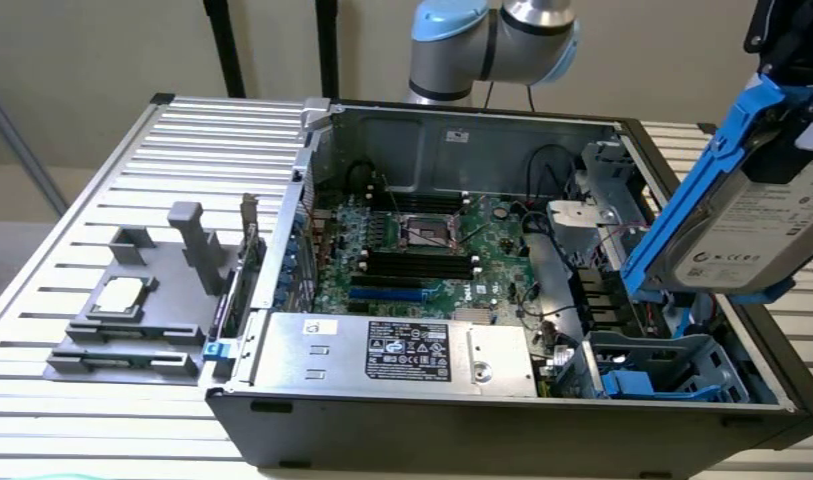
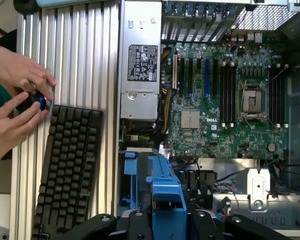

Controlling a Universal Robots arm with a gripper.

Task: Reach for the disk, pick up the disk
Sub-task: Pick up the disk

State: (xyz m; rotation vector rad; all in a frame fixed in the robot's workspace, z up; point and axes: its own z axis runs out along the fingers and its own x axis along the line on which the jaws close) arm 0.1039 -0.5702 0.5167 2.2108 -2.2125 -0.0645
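Jaws of mine are clamped on the disk (image 1: 753,225) by its blue rails, holding it tilted above the open computer case (image 1: 420,415). Beyond, at nine o'clock on the surface (image 1: 153,150), a grey fixture (image 1: 146,300) holds a processor chip (image 1: 122,296).

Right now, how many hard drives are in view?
1. The disk, in blue rails, is held tilted by the gripper above the open case, at the exterior view's right. Others may be hidden inside.
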